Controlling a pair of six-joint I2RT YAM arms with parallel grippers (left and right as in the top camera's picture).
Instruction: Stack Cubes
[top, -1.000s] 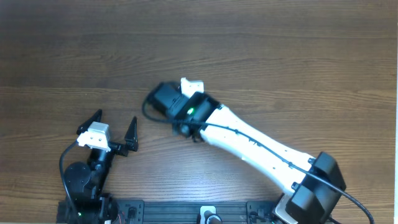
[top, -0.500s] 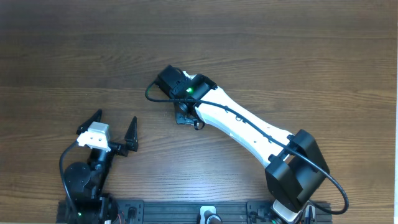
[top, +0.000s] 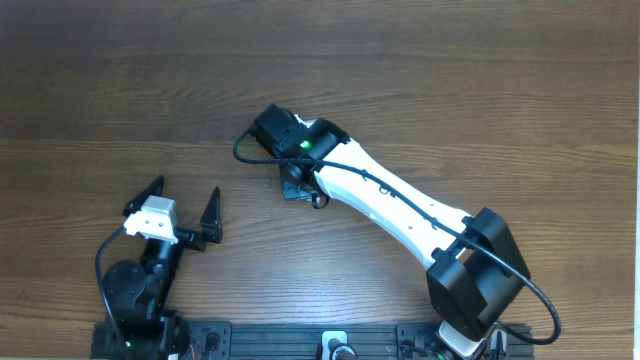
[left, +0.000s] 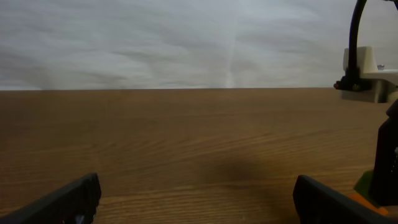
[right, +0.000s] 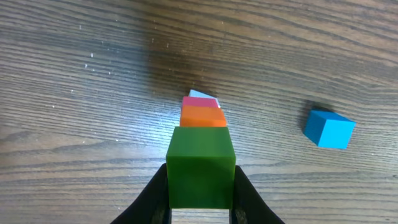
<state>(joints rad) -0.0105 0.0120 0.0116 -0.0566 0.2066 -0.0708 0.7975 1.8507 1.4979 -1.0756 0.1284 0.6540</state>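
My right gripper (right: 200, 190) is shut on a green cube (right: 200, 163), with a finger on each side of it. The green cube sits directly over a stack with an orange cube (right: 203, 116), a pink cube (right: 193, 101) and a pale cube (right: 203, 96) at the bottom. From the left wrist view, the green cube (left: 365, 182) appears to rest on the orange cube (left: 365, 199). A blue cube (right: 329, 129) lies alone on the table beside the stack. My left gripper (top: 184, 192) stands open near its base, nothing between its fingers (left: 69, 199).
The right arm (top: 400, 210) stretches diagonally from the bottom right to the table's middle, its wrist (top: 298, 143) covering the stack in the top view. Bare wooden table (top: 450, 80) lies all around.
A second ago the right arm raised its elbow and lowered its wrist, shifting it slightly up the top view; it has held still since. The left arm has not moved.
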